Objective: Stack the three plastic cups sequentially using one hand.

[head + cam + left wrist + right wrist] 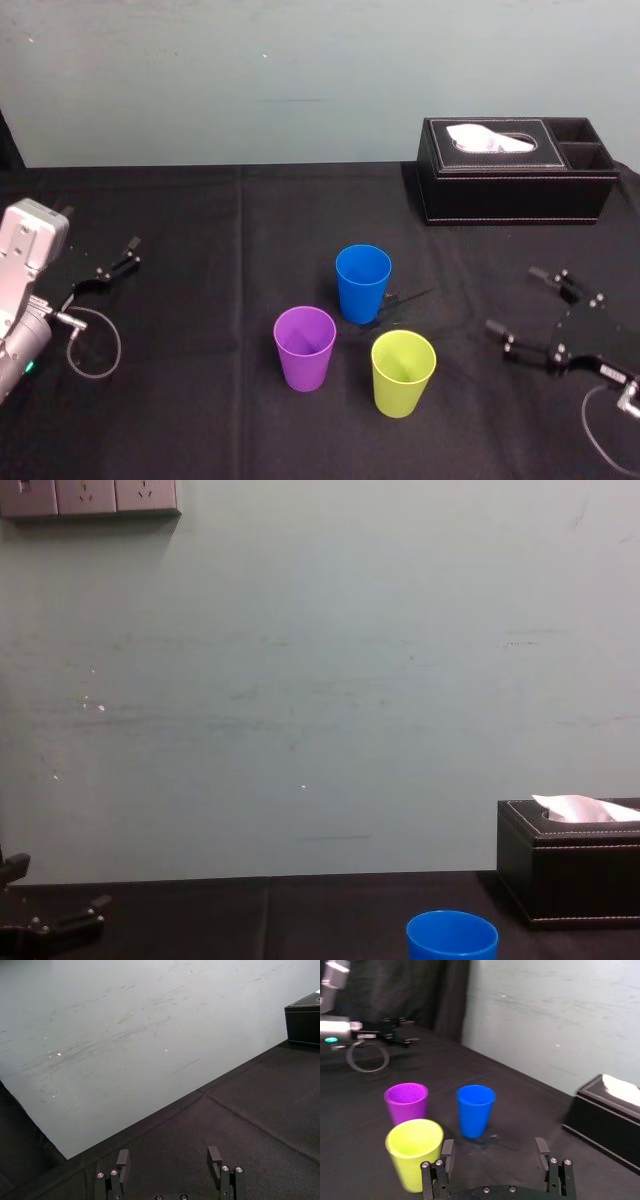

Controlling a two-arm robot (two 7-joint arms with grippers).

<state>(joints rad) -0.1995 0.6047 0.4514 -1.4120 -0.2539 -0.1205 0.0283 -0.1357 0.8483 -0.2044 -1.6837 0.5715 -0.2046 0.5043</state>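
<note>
Tabletop (pixel 180 400) covered in black cloth carries three plastic cups, all upright, mouths up, close together in a triangle, none touching and none stacked yet. The blue cup (pixel 362 283) is farthest from the robot, the purple cup (pixel 304 347) is nearer and to the left, and the yellow-green cup (pixel 403 372) is nearest, to the right. The right hand (pixel 517 300) sits low to the right of the cups, apart from them, its fingers spread wide, empty and aimed toward them. The left hand (pixel 168 1160) is parked at the far left, also open and empty. A black tissue box (pixel 515 185) stands at the back right, well clear. The cups look light, thin-walled and smooth, so they would probably tip at a nudge, flex under a hard squeeze, and slip along their taper. A gentle pinch across the upper wall, just below the rim, seems the safest hold, with the yellow-green cup the closest to reach.
</note>
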